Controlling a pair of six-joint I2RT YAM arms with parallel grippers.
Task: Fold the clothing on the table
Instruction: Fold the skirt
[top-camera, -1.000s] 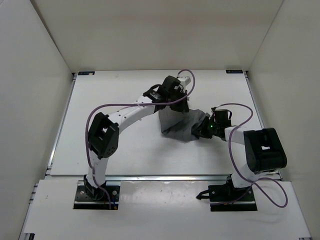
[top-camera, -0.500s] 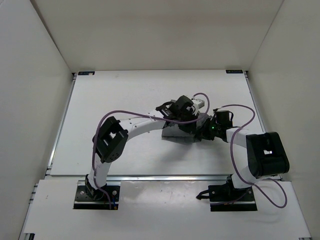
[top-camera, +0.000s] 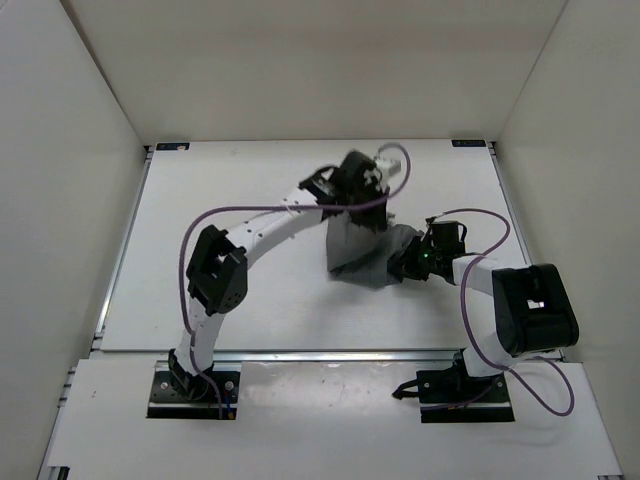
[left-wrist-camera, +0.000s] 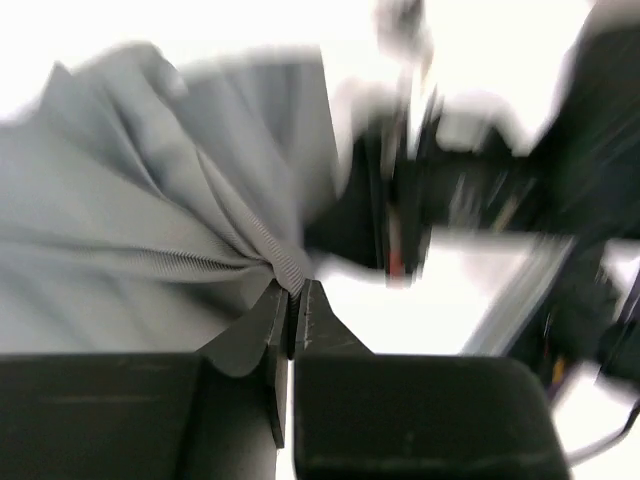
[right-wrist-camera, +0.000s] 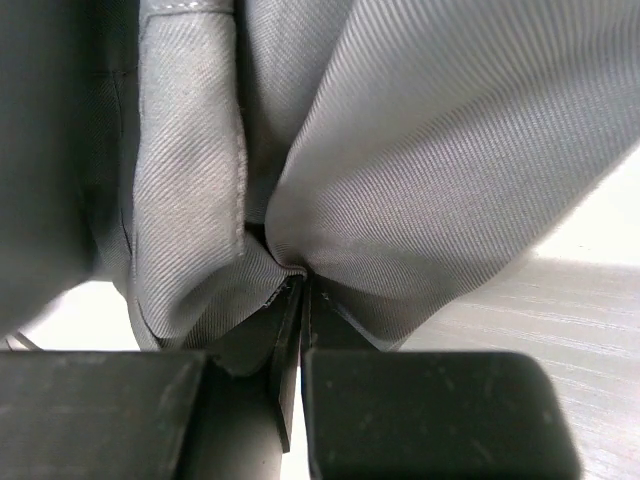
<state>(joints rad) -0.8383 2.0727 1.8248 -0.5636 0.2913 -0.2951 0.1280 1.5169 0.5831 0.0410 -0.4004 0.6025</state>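
Observation:
The clothing (top-camera: 357, 256) is a dark grey bunched cloth near the middle of the white table (top-camera: 220, 190), drawn up toward the far side. My left gripper (top-camera: 363, 211) is shut on its upper edge; in the left wrist view the jaws (left-wrist-camera: 293, 291) pinch a ribbed fold of the clothing (left-wrist-camera: 140, 230), which fans out to the left. My right gripper (top-camera: 403, 263) is shut on the cloth's right side, low near the table. In the right wrist view the closed jaws (right-wrist-camera: 303, 282) grip a crease of the clothing (right-wrist-camera: 420, 140), whose folds fill the view.
White panels wall the table on the left, far and right sides. A silver rail (top-camera: 330, 352) runs along the near edge by the arm bases. The right arm (left-wrist-camera: 500, 190) shows as a dark blur in the left wrist view. Purple cables loop over both arms.
The left gripper swung toward the right gripper with the cloth's edge half a second ago, then back toward the far side, stretching the cloth up again. The right gripper has hardly moved.

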